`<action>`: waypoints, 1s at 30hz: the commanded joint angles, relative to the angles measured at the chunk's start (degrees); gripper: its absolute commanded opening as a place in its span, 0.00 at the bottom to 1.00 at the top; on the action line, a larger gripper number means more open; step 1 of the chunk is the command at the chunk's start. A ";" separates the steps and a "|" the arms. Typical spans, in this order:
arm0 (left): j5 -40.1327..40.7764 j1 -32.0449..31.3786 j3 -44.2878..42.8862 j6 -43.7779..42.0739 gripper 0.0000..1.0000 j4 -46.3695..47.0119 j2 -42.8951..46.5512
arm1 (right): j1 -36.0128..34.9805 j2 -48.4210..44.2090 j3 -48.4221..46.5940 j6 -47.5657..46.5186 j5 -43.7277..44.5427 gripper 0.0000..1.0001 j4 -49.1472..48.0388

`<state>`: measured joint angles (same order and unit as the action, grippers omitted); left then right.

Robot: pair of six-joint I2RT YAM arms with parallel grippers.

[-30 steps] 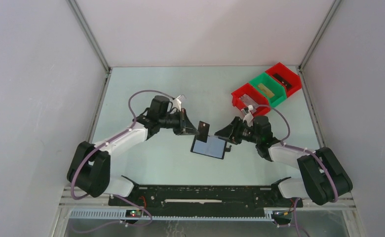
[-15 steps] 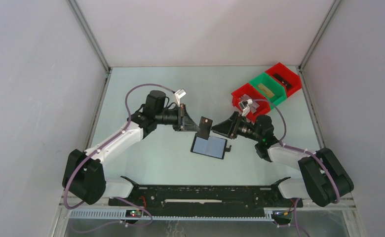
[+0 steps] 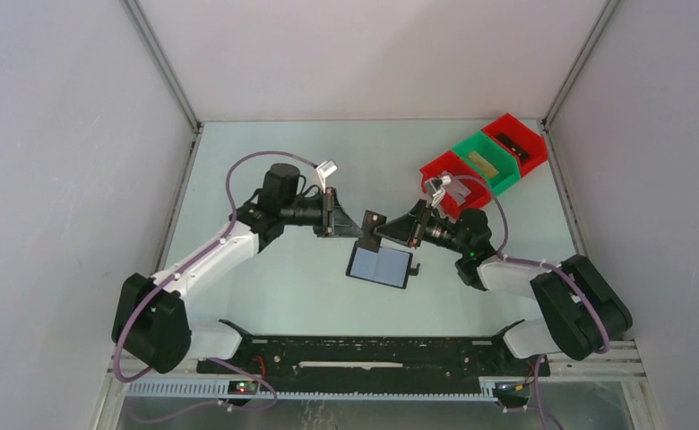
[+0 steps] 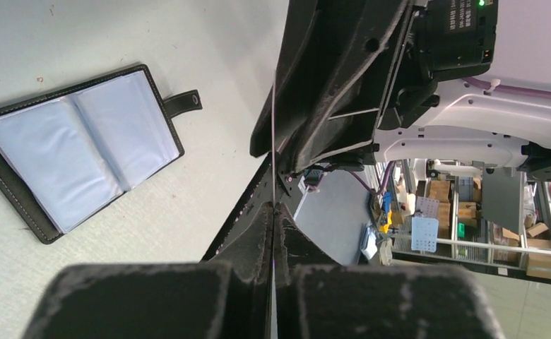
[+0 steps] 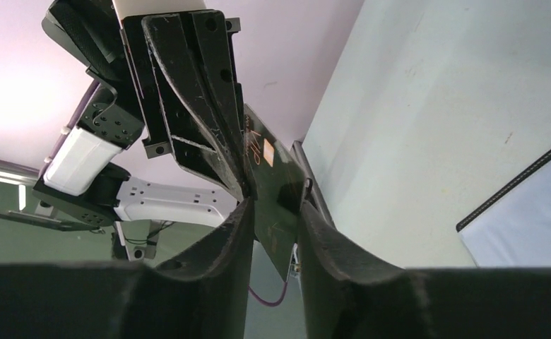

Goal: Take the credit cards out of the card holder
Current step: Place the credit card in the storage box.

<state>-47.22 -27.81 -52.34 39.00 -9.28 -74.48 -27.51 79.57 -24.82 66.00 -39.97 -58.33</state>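
Watching from the left wrist, I get the card (image 4: pixel 274 127) only edge-on, clamped in my left fingers (image 4: pixel 248 236). The right wrist shows its dark face between my right fingers (image 5: pixel 223 247), grip unclear. Its long axis runs crosswise to both. Nearby lies the holder (image 3: pixel 380 266), open, tab rightward, bare bench (image 3: pixel 265 287) around, bins (image 3: pixel 485 161) well apart.

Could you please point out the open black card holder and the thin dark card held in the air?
open black bifold card holder (image 3: pixel 366 264): top external view, on its grey-blue inner panel.
thin dark rectangular card (image 3: pixel 371 231): top external view, middle of its face.
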 commanded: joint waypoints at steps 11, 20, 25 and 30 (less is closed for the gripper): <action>1.47 0.33 -5.03 -2.06 0.26 -3.69 2.18 | 2.92 -3.70 -3.86 -1.71 -1.64 0.00 5.77; 15.71 2.85 -15.02 -12.85 0.53 -21.84 4.99 | 19.51 -12.87 -38.22 -52.00 12.25 0.00 83.69; 19.98 2.94 -17.43 -15.07 0.57 -24.49 5.97 | 27.79 -7.90 -48.20 -64.42 13.16 0.00 86.17; 19.87 2.94 -15.13 -15.97 0.59 -22.80 7.80 | 29.58 -2.06 -56.78 -75.71 20.88 0.00 88.11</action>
<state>-29.04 -25.04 -66.98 25.87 -31.81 -69.01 1.41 72.93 -75.46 4.47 -25.61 22.13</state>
